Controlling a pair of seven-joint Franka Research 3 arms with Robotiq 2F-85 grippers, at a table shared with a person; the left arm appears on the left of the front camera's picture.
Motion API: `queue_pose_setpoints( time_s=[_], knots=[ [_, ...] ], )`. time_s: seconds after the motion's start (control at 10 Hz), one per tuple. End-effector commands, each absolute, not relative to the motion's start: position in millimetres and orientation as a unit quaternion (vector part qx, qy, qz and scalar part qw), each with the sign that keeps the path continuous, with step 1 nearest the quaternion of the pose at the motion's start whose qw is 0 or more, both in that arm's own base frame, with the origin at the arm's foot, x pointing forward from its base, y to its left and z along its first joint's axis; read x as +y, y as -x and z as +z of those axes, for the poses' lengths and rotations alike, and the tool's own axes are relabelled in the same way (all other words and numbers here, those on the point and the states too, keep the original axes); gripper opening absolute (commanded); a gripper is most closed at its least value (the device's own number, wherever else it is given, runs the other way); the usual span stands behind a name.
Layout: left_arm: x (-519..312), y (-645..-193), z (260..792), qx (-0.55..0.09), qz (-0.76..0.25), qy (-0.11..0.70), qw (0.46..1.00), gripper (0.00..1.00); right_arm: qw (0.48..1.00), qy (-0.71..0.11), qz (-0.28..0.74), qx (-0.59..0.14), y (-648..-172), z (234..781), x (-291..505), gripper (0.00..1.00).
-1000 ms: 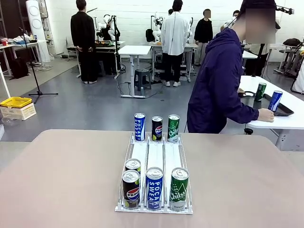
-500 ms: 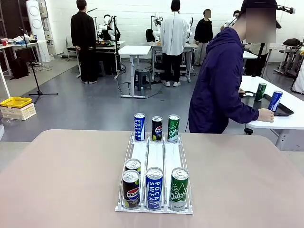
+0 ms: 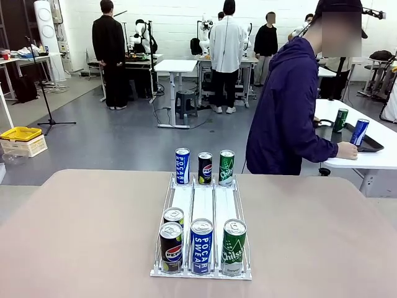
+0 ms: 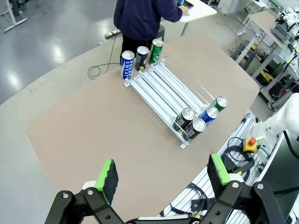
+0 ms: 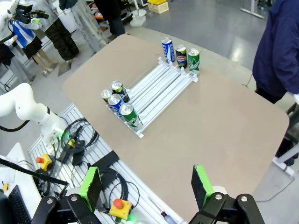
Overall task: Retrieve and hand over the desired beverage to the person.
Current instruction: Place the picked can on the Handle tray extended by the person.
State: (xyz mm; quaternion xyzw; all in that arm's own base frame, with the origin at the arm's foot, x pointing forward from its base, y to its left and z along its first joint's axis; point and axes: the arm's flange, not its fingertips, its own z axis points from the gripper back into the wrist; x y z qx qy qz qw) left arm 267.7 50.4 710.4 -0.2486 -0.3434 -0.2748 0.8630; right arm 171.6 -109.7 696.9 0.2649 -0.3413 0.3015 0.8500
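Standing at the far right of the brown table (image 3: 74,236), the person (image 3: 285,112) in the dark purple jacket is seen turned away, with one hand (image 3: 348,151) laid on a white side table (image 3: 372,158) beside a blue can (image 3: 359,131) and a green can (image 3: 340,120). A white three-lane rack (image 3: 203,205) is placed in the middle of the brown table. At its near end a Pepsi can (image 3: 170,247), a Pocari Sweat can (image 3: 201,246) and a green Chilsung can (image 3: 234,246) are lined up, and one more can (image 3: 173,216) is set just behind the Pepsi. Beyond the far end three further cans (image 3: 204,166) are placed upright (blue, black, green). The left gripper (image 4: 163,175) is held high above the table with its green pads spread wide and nothing between them. The right gripper (image 5: 147,182) is held high too, jaws wide apart and empty
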Motion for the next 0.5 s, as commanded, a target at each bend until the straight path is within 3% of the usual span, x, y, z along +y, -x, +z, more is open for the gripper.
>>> queue_pose_setpoints(
  time_s=[0.0, 0.4],
  knots=[
    [50.1, -265.3, 707.6, -0.343, -0.278, 0.244, 0.864, 1.00, 0.846, -0.270, 0.307, -0.341, -172.1, 698.1, -110.0, 1.00],
    [50.1, -265.3, 707.6, -0.343, -0.278, 0.244, 0.864, 1.00, 0.846, -0.270, 0.307, -0.341, -172.1, 698.1, -110.0, 1.00]
  ],
)
